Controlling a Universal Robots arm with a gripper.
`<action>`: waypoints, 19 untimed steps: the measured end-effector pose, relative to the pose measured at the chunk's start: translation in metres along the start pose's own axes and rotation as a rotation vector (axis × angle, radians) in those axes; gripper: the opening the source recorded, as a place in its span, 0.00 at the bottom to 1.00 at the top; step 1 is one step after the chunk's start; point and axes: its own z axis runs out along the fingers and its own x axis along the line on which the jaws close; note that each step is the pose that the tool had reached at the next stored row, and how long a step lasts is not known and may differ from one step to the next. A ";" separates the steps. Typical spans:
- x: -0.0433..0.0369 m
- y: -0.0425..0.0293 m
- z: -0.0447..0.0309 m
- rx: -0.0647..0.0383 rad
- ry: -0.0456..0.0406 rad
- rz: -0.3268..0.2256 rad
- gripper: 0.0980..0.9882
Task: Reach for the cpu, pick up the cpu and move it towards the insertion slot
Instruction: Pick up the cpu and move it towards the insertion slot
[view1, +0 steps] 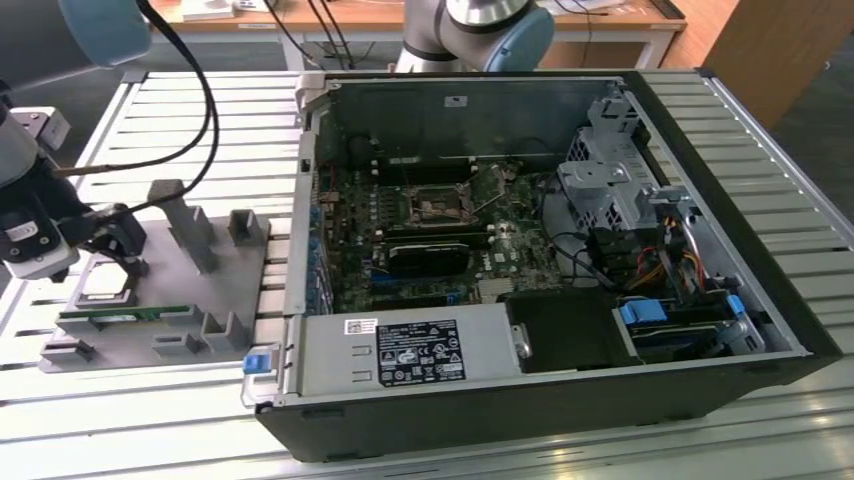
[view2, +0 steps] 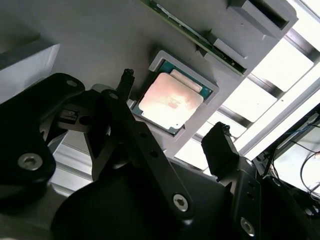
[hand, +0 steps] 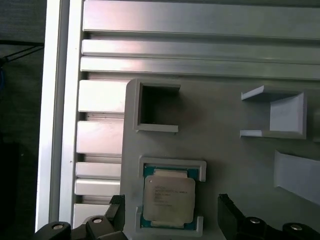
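Slatted worktop (view1: 147, 425) carries open case (view1: 534, 425) on exterior view's right, gray fixture (view1: 180, 290) on its left. Pincer (view2: 174, 101) spread wide over fixture, fingers (view2: 220, 145) straddling cpu, gap on both sides, nothing gripped. Slot (view1: 438, 208) on board inside case, well apart from pincer. Cpu (hand: 169, 200) seated flat in fixture pocket, metal top up; green stick (view1: 127, 317) just beside pocket.

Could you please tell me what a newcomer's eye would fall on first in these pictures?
The open computer case dominates the middle of the exterior view, with the metal-framed insertion slot on its board. At that view's left, the cpu lies in a pocket of a grey fixture. In the first wrist view the open hand straddles it, one finger on each side.
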 end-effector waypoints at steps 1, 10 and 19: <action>0.0000 0.0006 0.0014 0.001 0.0005 0.001 0.81; 0.0006 0.0022 0.0114 0.001 0.0041 0.003 0.73; 0.0026 0.0040 0.0169 0.001 0.0044 0.003 0.63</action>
